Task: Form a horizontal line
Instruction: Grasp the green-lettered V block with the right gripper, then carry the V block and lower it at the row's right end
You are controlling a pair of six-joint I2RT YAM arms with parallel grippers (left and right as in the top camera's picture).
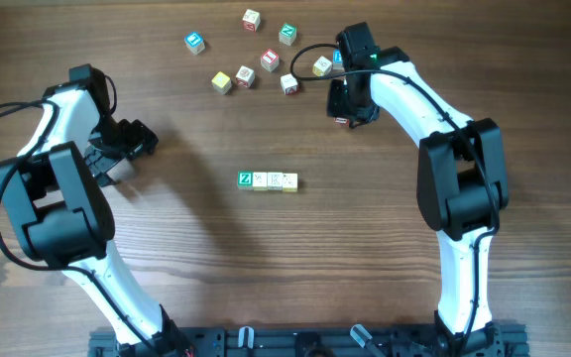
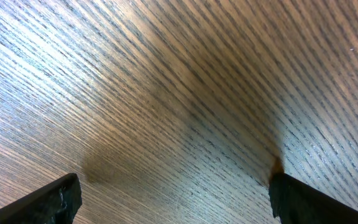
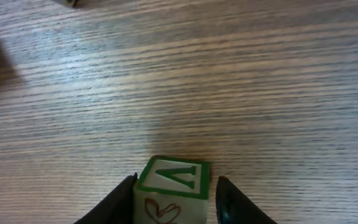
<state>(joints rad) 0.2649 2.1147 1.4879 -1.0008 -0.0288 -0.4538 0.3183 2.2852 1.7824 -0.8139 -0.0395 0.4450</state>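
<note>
counter (image 1: 385,258): dark wood grain, carrying every cube, with one arm at each side
row (image 1: 268,181): four small cubes side by side and touching, running straight from left to right near the middle of the counter, between the two arms
Z cube (image 1: 246,178): green face with a white Z, at the row's left end in the overhead view; the other three cubes are cream or pale yellow
loose cubes (image 1: 244,75): scattered along the far side of the counter, well apart from the row; among them a blue cube (image 1: 195,42), a teal cube (image 1: 287,34), a red cube (image 1: 270,59) and a yellow cube (image 1: 222,82)
right end effector (image 1: 350,107): at the right fringe of the loose cubes, pointing down at the counter; its body hides what lies under it in the overhead view
V cube (image 3: 174,177): cream, its top face framed in green with a green V and a red heart-like outline on the near side; it sits between the right fingers (image 3: 120,202)
right grip: narrow, closely flanking the V cube; the finger on the view's left looks to touch it, a dark sliver shows at the other side, and I cannot tell whether it is clamped
left end effector (image 2: 174,196): wide, both fingertips at the bottom corners of its wrist view with only bare wood between them
left end effector, overhead (image 1: 132,144): at the left of the counter, well apart from the row and from the loose cubes, holding nothing
</note>
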